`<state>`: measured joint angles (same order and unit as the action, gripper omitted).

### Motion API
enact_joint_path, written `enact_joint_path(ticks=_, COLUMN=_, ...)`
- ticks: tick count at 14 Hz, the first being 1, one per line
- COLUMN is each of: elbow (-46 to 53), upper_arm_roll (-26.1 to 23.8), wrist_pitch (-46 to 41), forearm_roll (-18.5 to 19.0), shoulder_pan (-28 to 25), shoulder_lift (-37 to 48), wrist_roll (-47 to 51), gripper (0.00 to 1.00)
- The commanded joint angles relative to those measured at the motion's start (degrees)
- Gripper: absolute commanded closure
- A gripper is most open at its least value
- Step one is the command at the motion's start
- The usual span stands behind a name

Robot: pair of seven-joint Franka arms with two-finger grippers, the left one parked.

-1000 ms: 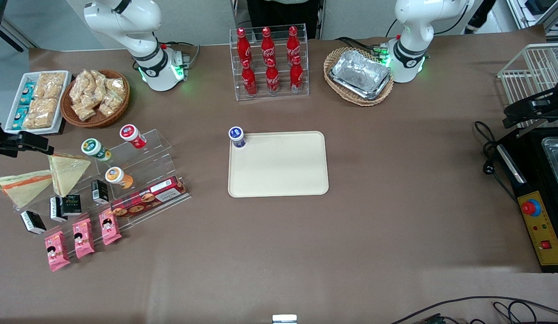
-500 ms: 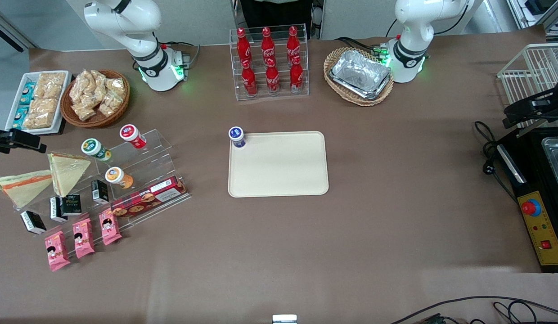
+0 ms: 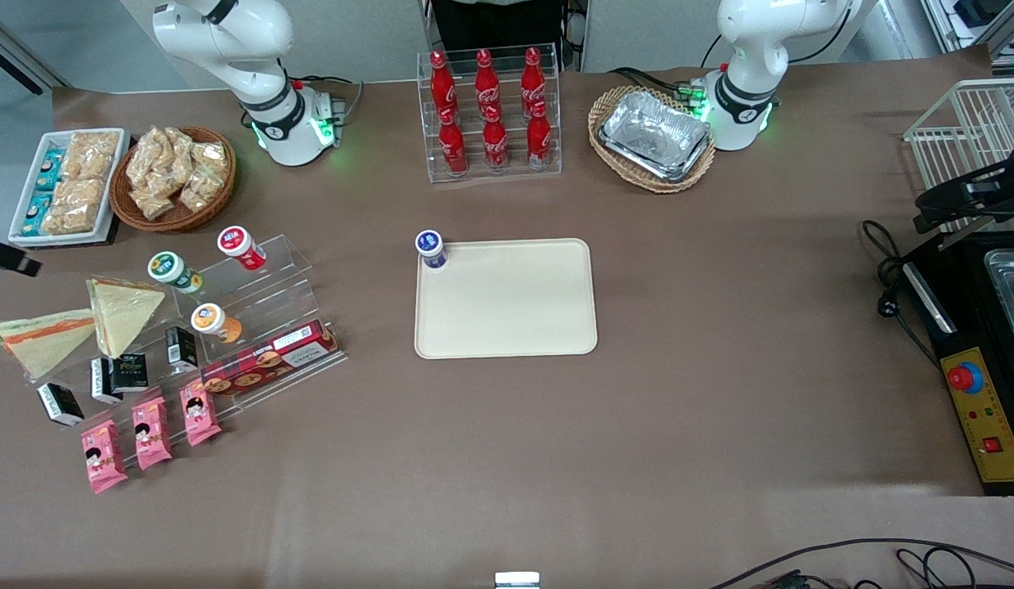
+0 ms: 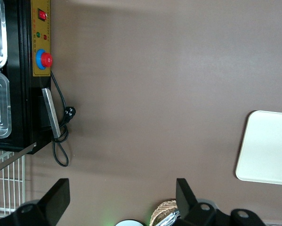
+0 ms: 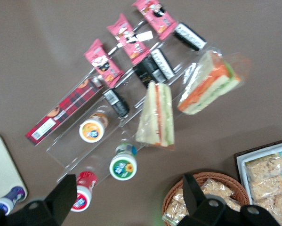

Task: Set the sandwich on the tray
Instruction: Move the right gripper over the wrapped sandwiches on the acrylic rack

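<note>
The sandwich (image 3: 41,339), a clear-wrapped wedge with an orange and green stripe, lies at the working arm's end of the table beside the clear stepped rack (image 3: 253,327). The right wrist view shows the sandwich (image 5: 209,84) far below the camera. A second pale wedge (image 3: 123,311) leans on the rack beside it. The cream tray (image 3: 507,298) lies flat mid-table, well apart. My gripper (image 5: 129,200) hangs high above the rack and the wicker basket, open, with nothing between its fingers. In the front view only a dark bit of the gripper (image 3: 8,258) shows at the picture's edge.
The rack holds round-lidded cups (image 3: 173,270), black cartons (image 3: 123,372), pink packets (image 3: 151,421) and a red cookie box (image 3: 266,360). A blue-lidded cup (image 3: 430,248) stands on a tray corner. A basket of snack bags (image 3: 173,176), a white snack tray (image 3: 65,184), cola bottles (image 3: 491,114) and foil trays (image 3: 654,135) stand farther from the camera.
The gripper has drifted steadily out toward the working arm's end of the table, so less of it shows in the front view. Nothing on the table has moved.
</note>
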<state>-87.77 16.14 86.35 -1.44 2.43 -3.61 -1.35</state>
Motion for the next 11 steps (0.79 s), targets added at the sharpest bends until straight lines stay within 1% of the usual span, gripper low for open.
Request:
enact_joint_path(ticks=1, elbow=0.58, upper_arm_roll=3.18, wrist_pitch=2.24, forearm_roll=-0.23, shoulder_pan=0.12, shoulder_lift=-0.34, wrist_roll=1.44, gripper=0.00)
enact_joint_path(ticks=2, elbow=0.58, upper_arm_roll=4.15, wrist_pitch=3.20, forearm_roll=-0.49, shoulder_pan=0.03, shoulder_lift=-1.04, wrist_roll=2.40, gripper=0.00)
enact_joint_path(ticks=4, elbow=0.49, upper_arm_roll=4.86, wrist_pitch=4.35, forearm_roll=-0.58, shoulder_pan=0.03, shoulder_lift=-1.49, wrist_roll=12.11, gripper=0.00)
enact_joint_path(ticks=5, elbow=0.49, upper_arm_roll=4.86, wrist_pitch=4.79, forearm_roll=-0.32, shoulder_pan=-0.06, shoulder_lift=-1.49, wrist_roll=14.95, gripper=0.00)
enact_joint_path(ticks=7, elbow=0.23, upper_arm_roll=5.04, wrist_pitch=4.45, forearm_roll=-0.75, shoulder_pan=0.12, shoulder_lift=-1.58, wrist_roll=15.85, gripper=0.00)
enact_joint_path(ticks=9, elbow=0.14, upper_arm_roll=5.21, wrist_pitch=4.61, forearm_roll=-0.32, shoulder_pan=0.55, shoulder_lift=-2.45, wrist_roll=16.03, gripper=0.00)
enact_joint_path(ticks=10, elbow=0.05, upper_arm_roll=5.39, wrist_pitch=4.96, forearm_roll=-0.05, shoulder_pan=1.69, shoulder_lift=-2.98, wrist_roll=15.85, gripper=0.00)
enact_joint_path(ticks=11, elbow=-0.03, upper_arm_roll=5.39, wrist_pitch=5.75, forearm_roll=1.25, shoulder_pan=2.57, shoulder_lift=-3.94, wrist_roll=15.42, gripper=0.00)
